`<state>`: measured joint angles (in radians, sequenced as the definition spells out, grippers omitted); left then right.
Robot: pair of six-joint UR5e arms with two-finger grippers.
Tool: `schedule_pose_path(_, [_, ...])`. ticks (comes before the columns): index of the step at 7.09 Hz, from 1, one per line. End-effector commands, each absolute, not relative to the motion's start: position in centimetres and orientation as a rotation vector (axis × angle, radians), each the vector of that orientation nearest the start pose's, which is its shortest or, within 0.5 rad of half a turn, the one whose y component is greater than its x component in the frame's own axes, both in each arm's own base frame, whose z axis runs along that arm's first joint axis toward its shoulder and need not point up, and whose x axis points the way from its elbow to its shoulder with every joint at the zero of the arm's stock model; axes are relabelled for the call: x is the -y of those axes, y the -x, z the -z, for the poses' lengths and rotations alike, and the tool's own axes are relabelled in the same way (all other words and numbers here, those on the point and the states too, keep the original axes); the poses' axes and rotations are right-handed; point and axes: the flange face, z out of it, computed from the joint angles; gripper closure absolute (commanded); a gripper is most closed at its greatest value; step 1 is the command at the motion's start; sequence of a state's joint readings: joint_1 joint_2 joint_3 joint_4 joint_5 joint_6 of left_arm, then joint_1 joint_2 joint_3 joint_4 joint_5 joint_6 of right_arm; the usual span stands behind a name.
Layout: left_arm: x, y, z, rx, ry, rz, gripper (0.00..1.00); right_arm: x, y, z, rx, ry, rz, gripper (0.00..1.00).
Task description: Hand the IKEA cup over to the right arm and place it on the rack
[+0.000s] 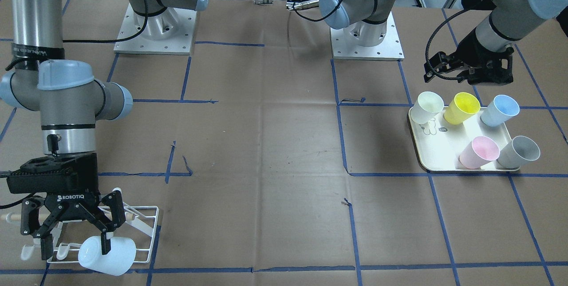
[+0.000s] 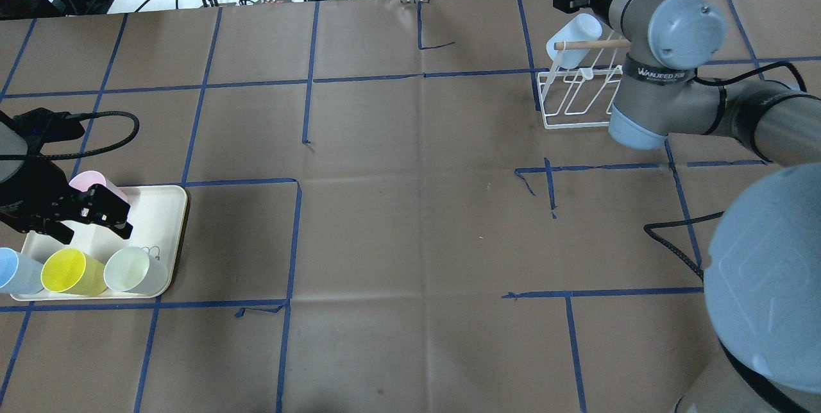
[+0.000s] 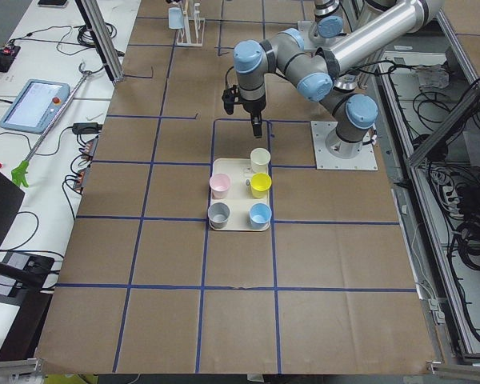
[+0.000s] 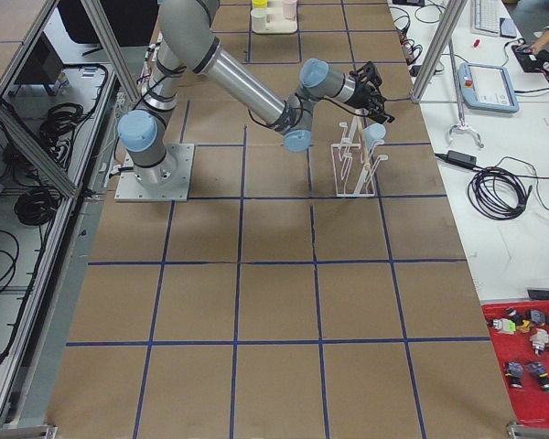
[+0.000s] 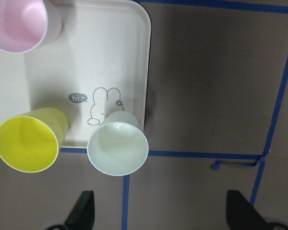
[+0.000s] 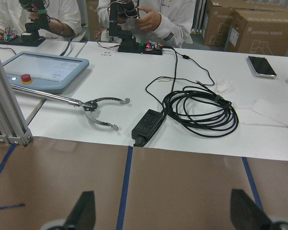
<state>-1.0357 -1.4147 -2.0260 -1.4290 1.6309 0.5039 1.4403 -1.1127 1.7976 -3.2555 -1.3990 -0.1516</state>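
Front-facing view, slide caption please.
Right gripper open at the pale cup on the rack; left gripper above the tray.

A pale-blue plastic cup (image 1: 113, 256) sits tilted on an end prong of the low white wire rack (image 1: 152, 232), its base pointing outward. The silver-grey right arm's black gripper (image 1: 75, 251) hovers just above it, fingers spread wide.

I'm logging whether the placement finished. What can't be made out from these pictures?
- Whether the pale blue cup is seated on a prong of the rack: in the front-facing view the right gripper and the cup itself cover it, and the side views are too small.
- Rack and cup: outside the right wrist view.
- Grey cup: in the overhead view, hidden under the left gripper.
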Motion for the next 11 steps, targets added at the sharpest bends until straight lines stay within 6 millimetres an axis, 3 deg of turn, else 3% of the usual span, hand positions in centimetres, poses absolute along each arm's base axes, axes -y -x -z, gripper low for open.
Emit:
schedule_pose_path(1, [38.7, -8.6, -30.9, -3.121, 0.000, -0.249, 0.04, 62.7, -9.5, -35.6, -2.741, 0.145, 1.373, 0.00])
schedule_pose_path(3, [37.5, -8.0, -26.4, -3.117, 0.006, -0.229, 0.04, 60.8, -13.1, -38.2, -2.719, -0.025, 1.179, 0.00])
schedule_pose_path(5, [37.4, -8.0, -23.2, -3.115, -0.001, -0.226, 0.05, 58.5, -17.2, -39.5, -2.727, 0.000, 1.053, 0.00])
schedule_pose_path(7, [37.6, -8.1, -22.2, -3.120, -0.037, -0.265, 0.07, 57.6, -19.5, -39.8, -2.629, -0.264, 0.974, 0.00])
schedule_pose_path(8, [37.6, -8.1, -22.7, -3.114, -0.048, -0.249, 0.20, 57.3, -20.3, -39.7, -2.579, -0.395, 0.931, 0.00])
schedule_pose_path(10, [37.5, -8.6, -22.9, -3.066, -0.071, -0.282, 0.81, 56.3, -23.2, -39.3, -2.496, -0.558, 0.841, 0.00])
schedule_pose_path(11, [37.5, -8.6, -22.8, -3.065, -0.071, -0.287, 1.00, 56.1, -23.7, -39.3, -2.461, -0.634, 0.812, 0.00])
